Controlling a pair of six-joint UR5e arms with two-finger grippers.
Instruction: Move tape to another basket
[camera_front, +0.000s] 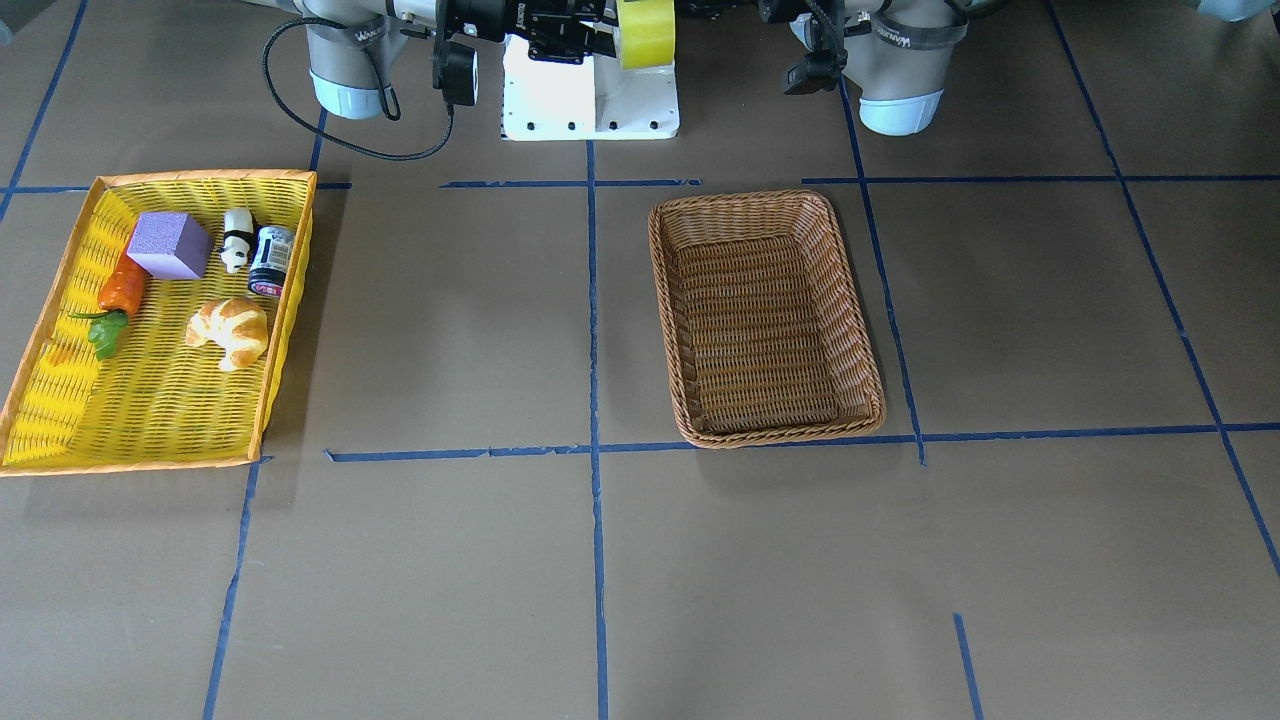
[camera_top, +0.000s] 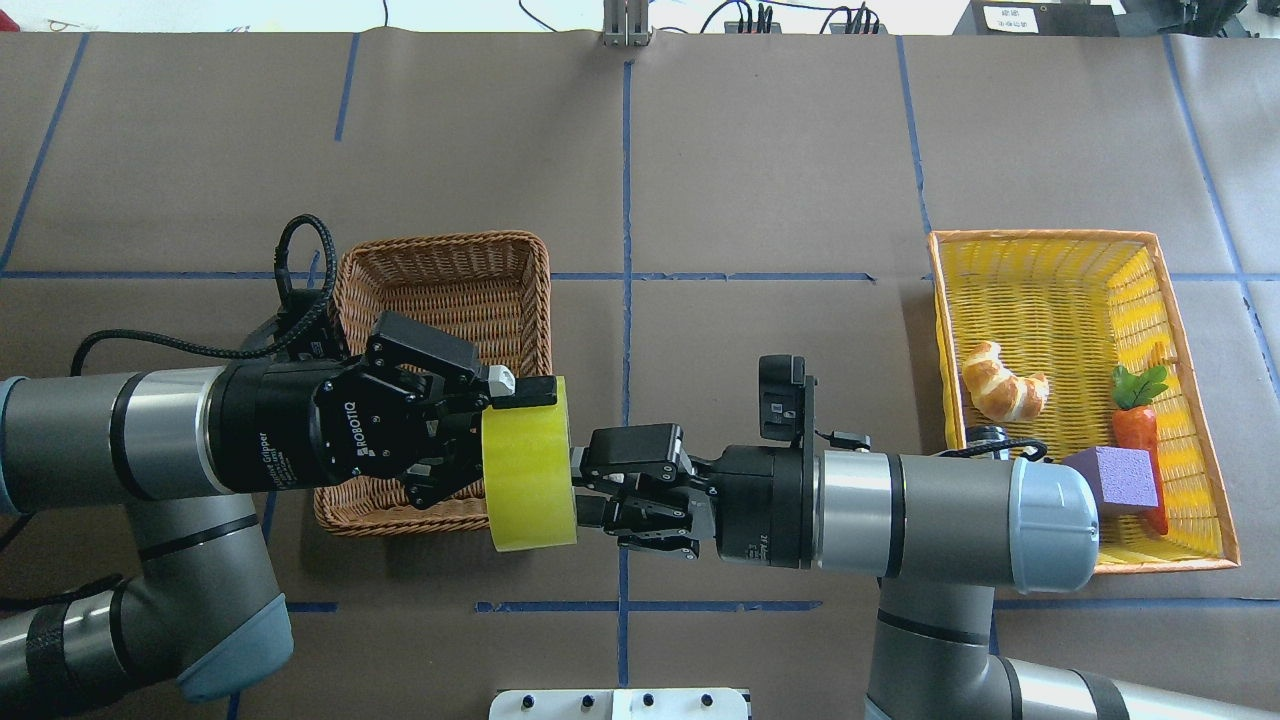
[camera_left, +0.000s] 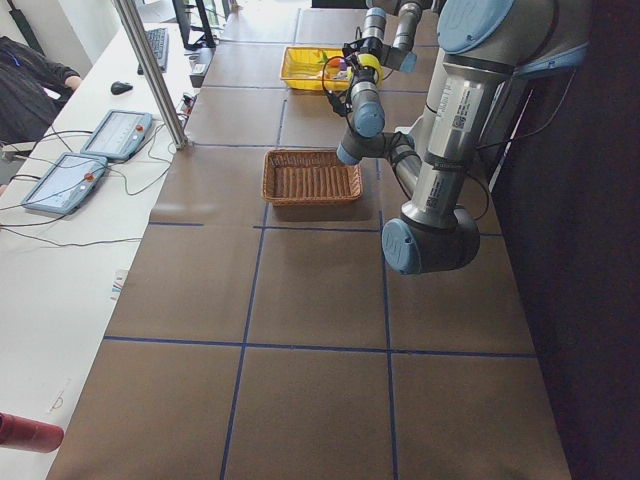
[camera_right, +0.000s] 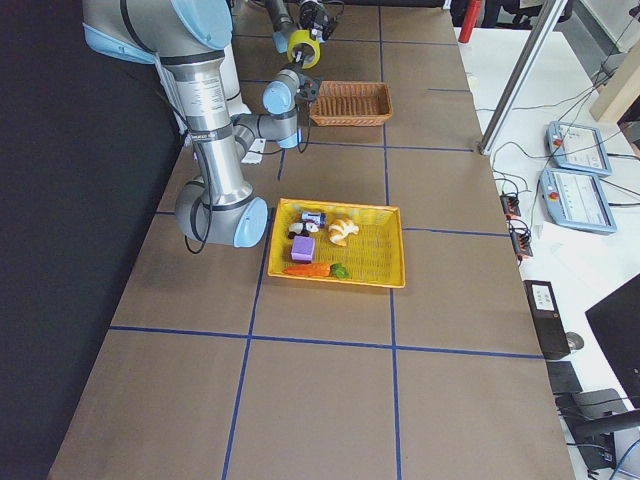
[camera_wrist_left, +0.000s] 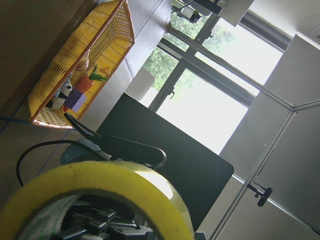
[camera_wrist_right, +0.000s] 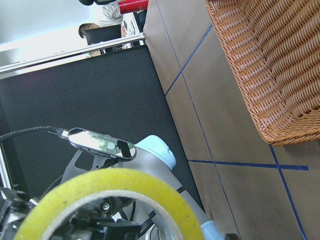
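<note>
Left hand (camera_top: 510, 440): the body reads "ROBOTIQ" in white, and a smaller line beside it ends in "Gripper". One finger (camera_top: 535, 392) lies across the outer face of the tape (camera_top: 530, 470). The other finger is hidden behind the roll, so I can't tell if it's clamping.

Right hand (camera_top: 585, 487): meets the roll from the opposite side, fingers about half open. The tips are hidden at the roll's side face, so can't tell grip here either.

Tape: wide translucent yellow roll with a pale lining inside the ring, standing on edge, axis running hand to hand. It is off the bench (camera_top: 760, 150), in the air between the two hands, over the robot-side edge about mid-length.

Brown wicker basket (camera_top: 440, 265): left half of the bench, partly under the left hand.

Yellow basket (camera_top: 1050, 300): right end. It holds a croissant (camera_top: 1003, 383), carrot (camera_top: 1135, 425), purple block (camera_top: 1115, 478), panda toy (camera_front: 237, 238) and a dark can (camera_front: 271, 260) with a red-and-white label too small to read.
</note>
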